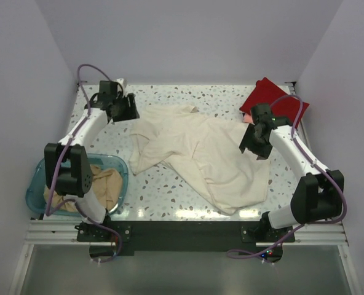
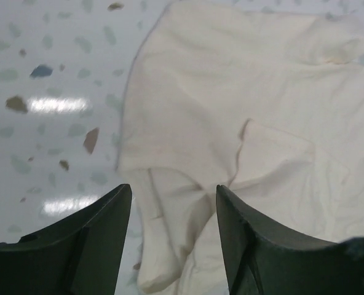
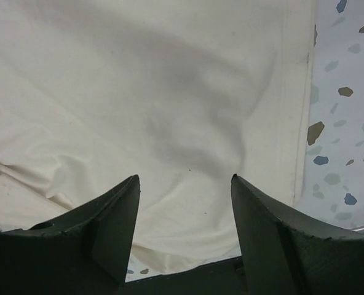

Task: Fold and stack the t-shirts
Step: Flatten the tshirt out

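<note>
Cream-white t-shirt (image 1: pixel 200 157) (rumpled) lies beneath the right end effector (image 1: pixel 253 144).

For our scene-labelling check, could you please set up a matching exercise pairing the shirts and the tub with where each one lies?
1. cream t-shirt
2. red t-shirt
3. tan t-shirt
4. blue tub

A. near-left corner of the table
B. inside the tub
C. spread across the middle
D. far-right corner

Pairs: 1-C, 2-D, 3-B, 4-A.

Cream-white t-shirt (image 1: pixel 200 153) beneath the black left end effector (image 2: pixel 173 190) — red t-shirt (image 1: pixel 273 101) beyond the black right end effector (image 3: pixel 185 179); counter (image 1: pixel 163 196) white, grey-brown speckled.
</note>
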Controlling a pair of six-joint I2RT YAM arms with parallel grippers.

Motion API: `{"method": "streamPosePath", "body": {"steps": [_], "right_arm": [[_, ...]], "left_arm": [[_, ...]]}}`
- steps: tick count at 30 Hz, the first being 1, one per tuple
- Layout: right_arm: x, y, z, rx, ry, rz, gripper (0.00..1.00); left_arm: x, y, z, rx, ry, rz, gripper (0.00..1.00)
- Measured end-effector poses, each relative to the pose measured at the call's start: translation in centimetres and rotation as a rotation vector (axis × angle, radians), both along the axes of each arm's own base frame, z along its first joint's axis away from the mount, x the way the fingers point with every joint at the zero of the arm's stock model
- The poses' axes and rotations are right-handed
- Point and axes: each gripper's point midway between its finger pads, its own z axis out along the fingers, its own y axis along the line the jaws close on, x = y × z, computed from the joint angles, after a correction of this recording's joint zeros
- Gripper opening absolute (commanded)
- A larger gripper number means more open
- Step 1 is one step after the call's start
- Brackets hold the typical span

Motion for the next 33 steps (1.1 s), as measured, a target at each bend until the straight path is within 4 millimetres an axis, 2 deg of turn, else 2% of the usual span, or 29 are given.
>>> {"method": "streamPosePath", "body": {"steps": [2, 4, 6, 8, 11, 16, 24, 27, 33], "right_arm": [[0.1, 0.3, 0.0, 0.019, -0.004, 0.005, 0.64], [0.3, 0.8, 0.0, 0.041, -0.011, 0.008, 0.64], [0.6, 1.2, -0.1, 0.067, -0.022, 0.005, 0.63], [0.6, 1.7, -0.4, 0.097, -0.032, 0.0, 0.63], [0.2, 2.3, -0.7, 0.132, -0.033, -0.006, 0.62], [-0.2, 2.7, -0.9, 0.164, -0.035, -0.01, 0.62], [-0.8, 2.9, -1.0, 0.18, -0.034, -0.015, 0.61], [-1.0, 3.0, -0.9, 0.189, -0.033, -0.017, 0.61], [-1.4, 3.1, -1.0, 0.199, -0.034, -0.019, 0.61]], "left_arm": [[3.0, -3.2, 1.1, -0.024, -0.061, -0.071, 0.61], [4.7, -6.2, 1.2, -0.049, -0.088, -0.136, 0.59], [5.6, -8.8, 0.2, -0.072, -0.087, -0.195, 0.56], [5.8, -10.4, -1.7, -0.09, -0.059, -0.235, 0.52], [5.5, -11.2, -4.7, -0.107, 0.0, -0.27, 0.5], [4.9, -12.1, -7.8, -0.084, 0.05, -0.331, 0.49], [4.4, -15.7, -9.2, -0.046, 0.039, -0.434, 0.47], [5.2, -15.7, -9.5, -0.012, 0.025, -0.421, 0.44], [6.3, -14.3, -9.7, 0.062, 0.001, -0.36, 0.45]]}}
